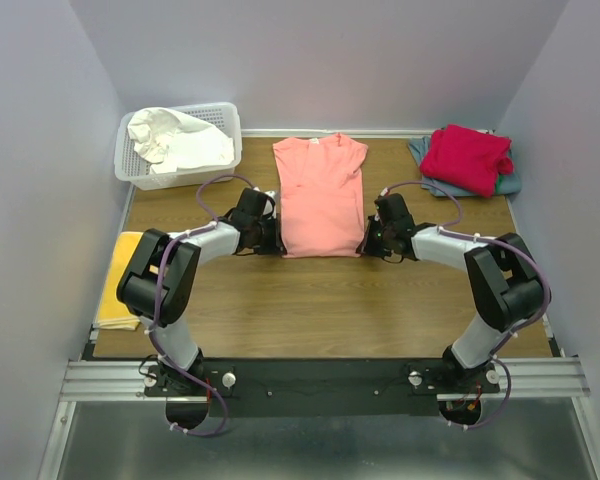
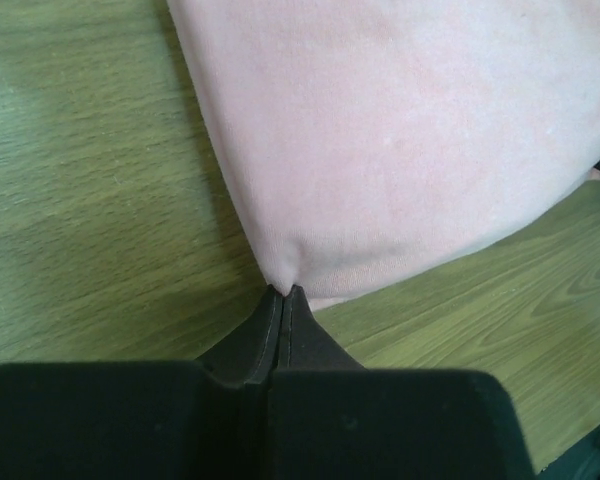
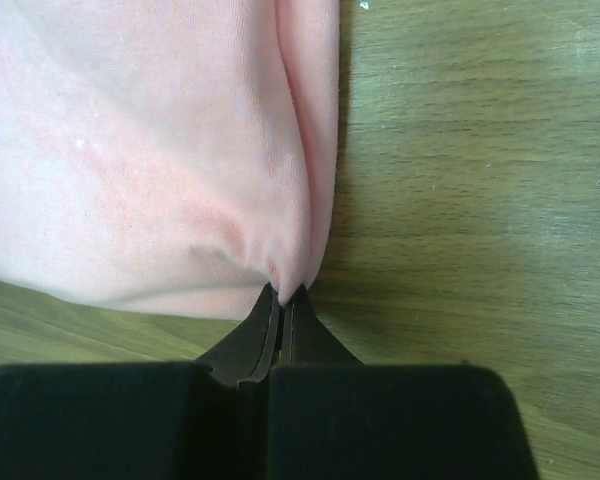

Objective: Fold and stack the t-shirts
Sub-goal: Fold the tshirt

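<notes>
Wooden table [image 1: 320, 310], salmon-pink t-shirt [image 1: 319, 195] flat at its middle, neck toward the far edge, left gripper [image 2: 283, 293] clamped on its near left corner, right gripper [image 3: 283, 292] clamped on its near right corner.

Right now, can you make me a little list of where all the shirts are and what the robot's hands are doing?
pink shirt: flat in the middle of the table, sides folded in, collar at the far end
left gripper: shut on the pink shirt's near left corner
right gripper: shut on its near right corner
red shirt: far right corner, on top of the grey-blue shirt
white shirt: crumpled in the basket, far left
yellow cloth: at the table's left edge
</notes>
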Robot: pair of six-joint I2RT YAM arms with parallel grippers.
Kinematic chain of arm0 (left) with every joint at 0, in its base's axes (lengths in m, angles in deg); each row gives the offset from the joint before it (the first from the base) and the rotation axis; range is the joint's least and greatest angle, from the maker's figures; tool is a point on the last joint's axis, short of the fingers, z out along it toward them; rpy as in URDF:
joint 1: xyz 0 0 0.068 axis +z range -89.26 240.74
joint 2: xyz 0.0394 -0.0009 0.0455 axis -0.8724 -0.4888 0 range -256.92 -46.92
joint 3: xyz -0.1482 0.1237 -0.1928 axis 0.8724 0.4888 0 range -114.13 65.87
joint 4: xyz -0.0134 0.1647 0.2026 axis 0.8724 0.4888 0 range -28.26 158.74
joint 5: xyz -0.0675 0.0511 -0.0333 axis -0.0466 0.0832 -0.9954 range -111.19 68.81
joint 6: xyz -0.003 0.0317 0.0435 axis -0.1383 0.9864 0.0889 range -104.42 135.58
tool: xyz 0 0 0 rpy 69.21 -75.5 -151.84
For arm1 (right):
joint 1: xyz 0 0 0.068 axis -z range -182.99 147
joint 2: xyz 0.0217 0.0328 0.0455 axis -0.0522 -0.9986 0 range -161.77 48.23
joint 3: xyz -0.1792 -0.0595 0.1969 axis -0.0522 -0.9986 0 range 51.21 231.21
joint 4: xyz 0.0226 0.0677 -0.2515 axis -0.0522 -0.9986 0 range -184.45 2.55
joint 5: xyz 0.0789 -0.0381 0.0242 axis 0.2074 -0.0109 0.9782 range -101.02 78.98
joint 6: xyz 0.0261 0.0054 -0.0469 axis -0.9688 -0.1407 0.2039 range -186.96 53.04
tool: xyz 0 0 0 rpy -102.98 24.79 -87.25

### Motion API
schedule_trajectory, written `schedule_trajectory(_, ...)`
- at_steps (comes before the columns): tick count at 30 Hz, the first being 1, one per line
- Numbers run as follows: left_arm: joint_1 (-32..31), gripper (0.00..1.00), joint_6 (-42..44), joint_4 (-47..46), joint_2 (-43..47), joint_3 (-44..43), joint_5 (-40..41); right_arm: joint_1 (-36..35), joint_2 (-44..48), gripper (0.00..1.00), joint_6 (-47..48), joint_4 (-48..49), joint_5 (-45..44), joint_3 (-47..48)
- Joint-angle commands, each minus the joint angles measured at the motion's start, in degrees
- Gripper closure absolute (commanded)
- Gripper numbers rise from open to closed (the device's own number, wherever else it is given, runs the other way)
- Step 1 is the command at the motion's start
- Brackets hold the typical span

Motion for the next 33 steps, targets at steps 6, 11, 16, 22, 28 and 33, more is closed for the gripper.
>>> schedule_trajectory(6, -0.86, 1.0, -0.71, 4.71, 7.34, 5.06, 0.42, -0.05, 6.24, 0.99, 0.32, -3.73, 3.24, -7.08)
schedule_trajectory(11, -2.09, 1.0, -1.76, 7.8, 11.21, 6.91, 2.44, -0.67, 11.42, 0.99, 0.32, -6.53, 4.82, -10.07)
schedule_trajectory(16, -5.16, 1.0, -3.61, 11.31, 16.22, 8.67, 3.94, -2.34, 19.41, 0.99, -1.7, -10.05, 6.75, -13.41)
schedule_trajectory(22, -11.93, 1.0, -8.88, 16.84, 23.6, 8.93, 7.8, -4.53, 31.09, 0.99, -3.81, -16.9, 7.55, -16.4)
schedule_trajectory(28, -17.99, 1.0, -14.94, 24.49, 31.33, 7.53, 11.94, -5.77, 40.16, 0.99, -4.16, -27.01, 6.84, -13.86)
schedule_trajectory(33, -19.84, 1.0, -19.68, 31.42, 38.97, 6.83, 14.66, -5.94, 45.69, 0.99, -4.34, -34.57, 6.76, -10.26)
